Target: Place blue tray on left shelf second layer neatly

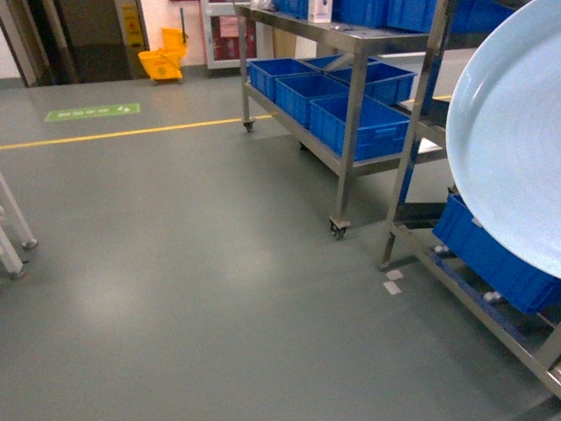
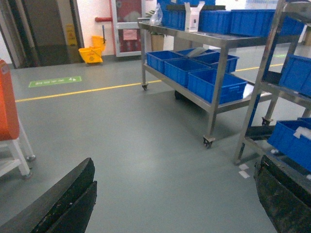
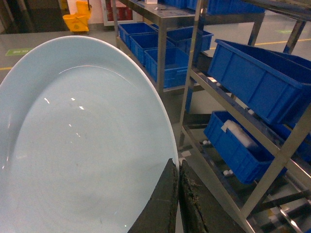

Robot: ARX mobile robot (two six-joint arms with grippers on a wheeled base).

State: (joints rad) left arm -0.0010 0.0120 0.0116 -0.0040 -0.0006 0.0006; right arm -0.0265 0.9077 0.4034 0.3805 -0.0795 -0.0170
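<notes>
While the round, shallow, pale sky-blue plastic tray [image 3: 73, 145] fills most of the right wrist view, its rim is pinched at the lower edge between the dark jaws of the right gripper [image 3: 177, 204], which are closed on it. From the head camera the same tray [image 1: 517, 132] stands tilted high at the right edge, in the air and in front of the near shiny stainless-steel rack [image 1: 412, 167], not resting on any tier. Just beyond the tray in the right wrist view, that rack's slanted tiers carry a deep royal-blue ribbed crate [image 3: 257, 77] on an upper level and a second blue crate [image 3: 233, 145] lower down, with a white object lying inside it.

Low in the left wrist view, the left gripper [image 2: 170, 204] shows its two black jaws spread wide apart at the bottom corners, holding nothing, above the grey-green floor [image 2: 136, 145].

Farther back stands a wheeled steel trolley [image 1: 351, 132] with several blue crates on its lower shelf. A yellow line [image 1: 131, 133] crosses the floor, a yellow mop bucket [image 1: 164, 60] sits near the far wall, and an orange-and-white cart [image 2: 9, 126] stands at the left.
</notes>
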